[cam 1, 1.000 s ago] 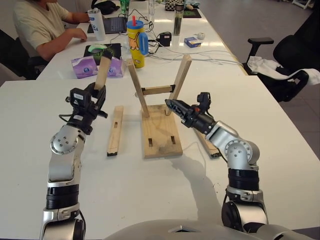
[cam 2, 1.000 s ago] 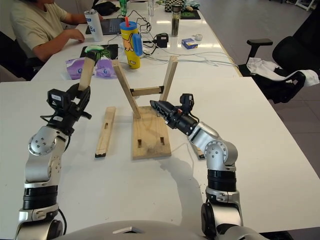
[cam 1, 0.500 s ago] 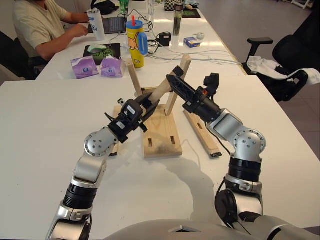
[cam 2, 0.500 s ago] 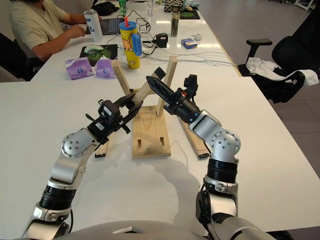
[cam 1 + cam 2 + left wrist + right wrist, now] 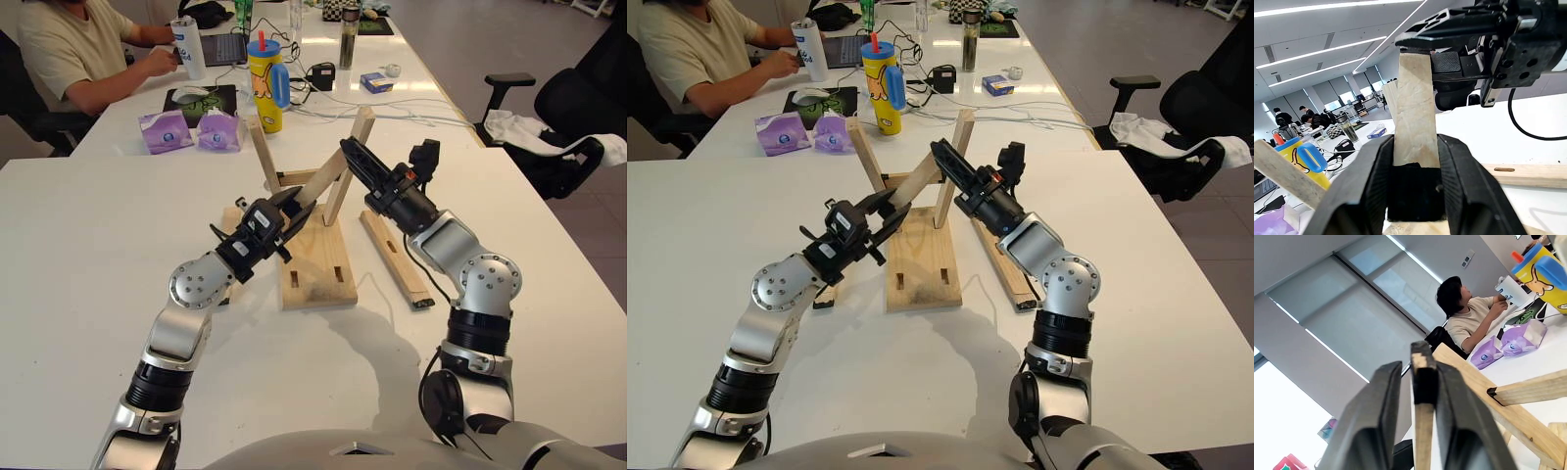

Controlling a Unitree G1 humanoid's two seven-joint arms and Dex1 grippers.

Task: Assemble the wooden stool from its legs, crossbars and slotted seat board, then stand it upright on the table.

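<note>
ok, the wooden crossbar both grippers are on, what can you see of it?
The crossbar is a straight flat bar of pale bare wood. It is off the table, tilted, above the seat board. The left gripper is clamped on its lower end, the right gripper on its upper end. Whether it touches the standing legs behind it cannot be told.

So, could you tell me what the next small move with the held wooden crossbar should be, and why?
Probably close the right gripper on the upper end of the pale wooden crossbar and open the left, to hand it over to the right gripper: it hangs tilted above the seat board, where two standing legs and another crossbar stand.
</note>
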